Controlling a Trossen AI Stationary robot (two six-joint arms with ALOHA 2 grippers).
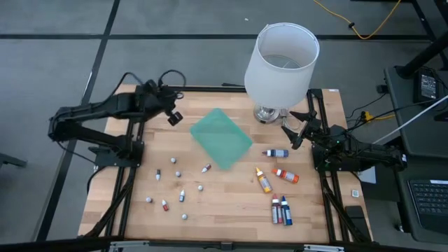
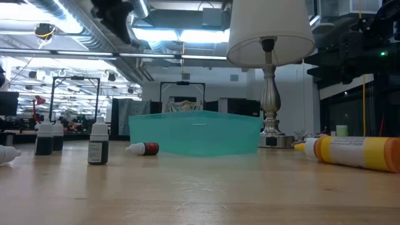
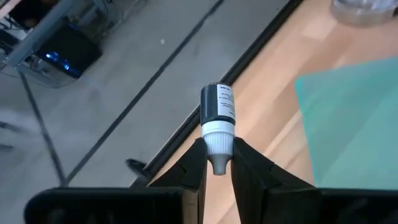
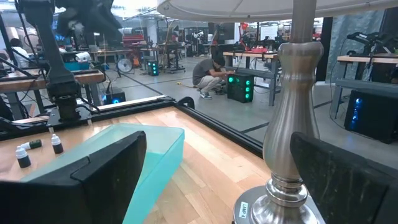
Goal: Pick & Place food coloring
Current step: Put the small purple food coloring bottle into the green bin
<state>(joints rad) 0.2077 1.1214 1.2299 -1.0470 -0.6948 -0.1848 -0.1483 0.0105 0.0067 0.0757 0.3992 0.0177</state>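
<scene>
My left gripper point(image 1: 173, 117) hangs above the table's far left part, left of the green box point(image 1: 220, 138), shut on a tiny dark food coloring bottle point(image 3: 217, 104) with a white cap. Several tiny white-capped bottles point(image 1: 178, 189) stand or lie on the wood at the near left. Larger bottles lie at the right: a blue one point(image 1: 276, 152), a red one point(image 1: 285, 175), an orange one point(image 1: 263, 180) and a red and blue pair point(image 1: 281, 210). My right gripper point(image 1: 294, 133) waits open beside the lamp's base point(image 1: 267, 113). My left gripper pinches the bottle's white cap point(image 3: 217, 138) between its two fingers. The bottle lies along the fingers, its dark body sticking out past the fingertips and its nozzle pointing back between them. The fingers slant downward, and the bottle is lifted clear of the table.
A white lamp point(image 1: 281, 59) stands at the far right on a metal stem point(image 4: 292, 143), close to my right gripper. In the low view the green box point(image 2: 194, 132) stands mid-table with the orange bottle point(image 2: 353, 152) to its right. Bare wood lies along the near edge.
</scene>
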